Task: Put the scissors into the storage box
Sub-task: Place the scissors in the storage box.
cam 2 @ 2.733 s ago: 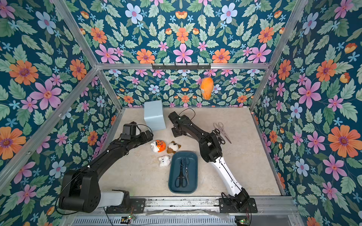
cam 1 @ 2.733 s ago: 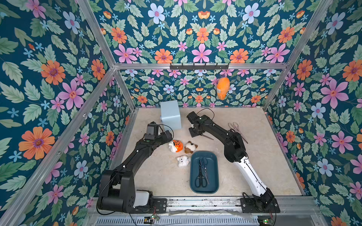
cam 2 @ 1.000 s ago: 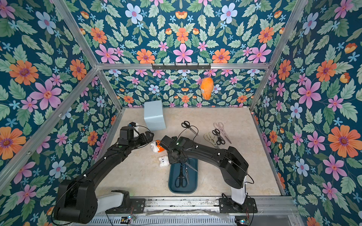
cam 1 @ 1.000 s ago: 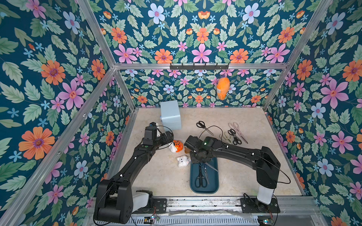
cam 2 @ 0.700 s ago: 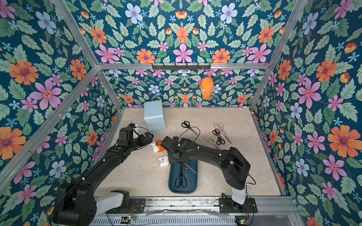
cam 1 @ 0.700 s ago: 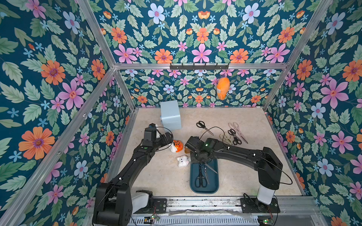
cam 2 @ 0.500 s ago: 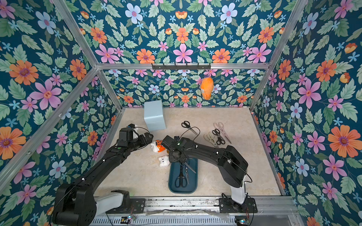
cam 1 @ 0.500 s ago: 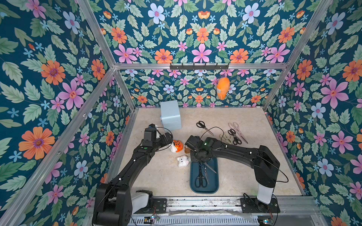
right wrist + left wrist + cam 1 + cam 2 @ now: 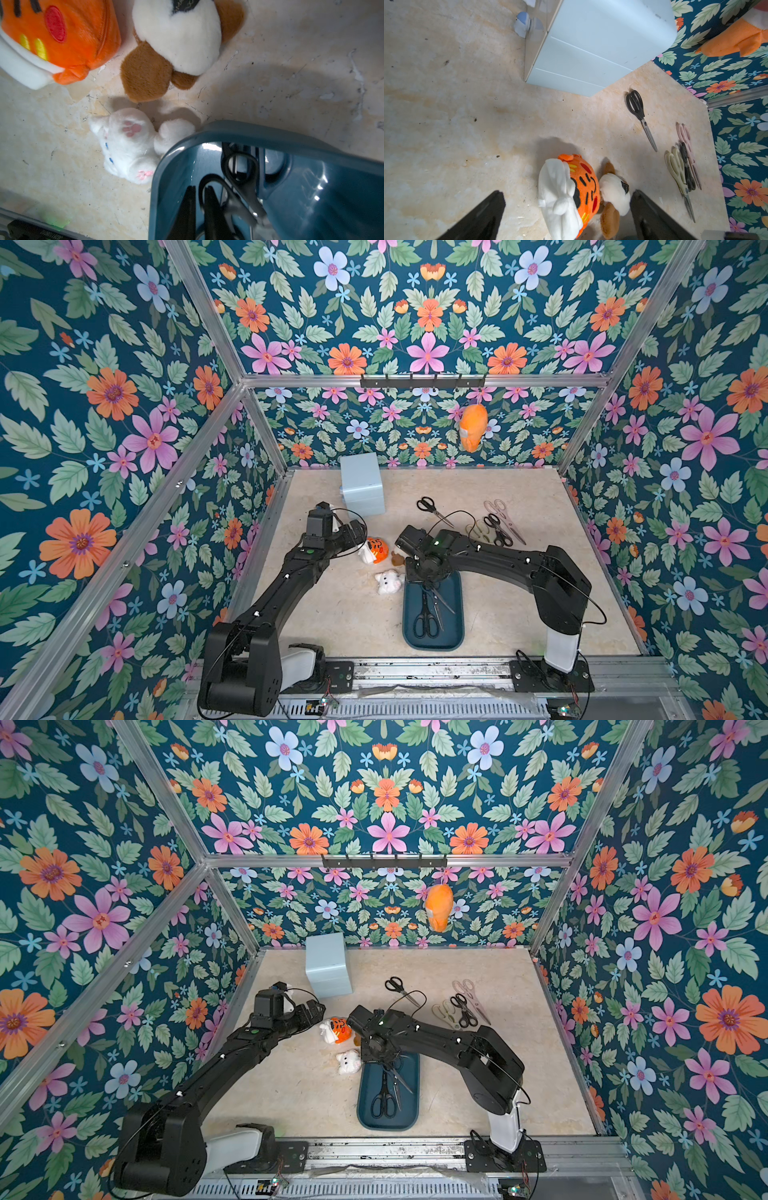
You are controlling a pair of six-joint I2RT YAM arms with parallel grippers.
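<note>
Roughly halfway, by my reading: the storage box (image 9: 454,632) lies at the front middle of the table and holds at least two of the scissors. One is a black-handled pair (image 9: 426,616) lying lengthwise with its rings toward the front. The other is a second pair (image 9: 441,600), whose blades slant out from under the wrist. The right gripper (image 9: 200,188) hangs over the far end of the box, its jaws a thin slit apart with the box floor showing through. Nothing appears clamped there, yet a black ring lies close against one finger, so I cannot say whether the second pair is fully free. Four pairs are left on the table behind the box: a lone black pair (image 9: 433,509), and further right a beige pair (image 9: 478,531), a small black pair (image 9: 498,529) and a pink pair (image 9: 505,516), packed side by side. The left gripper (image 9: 566,192) stands wide and empty by the orange tiger plush (image 9: 376,551), well apart from any scissors. In both top views the right arm covers the far end of the box and most of the brown-and-white plush (image 9: 176,35). In the right wrist view a bluish rounded shape (image 9: 274,164) beside the black rings may be a third pair or part of the box; I cannot tell.
</note>
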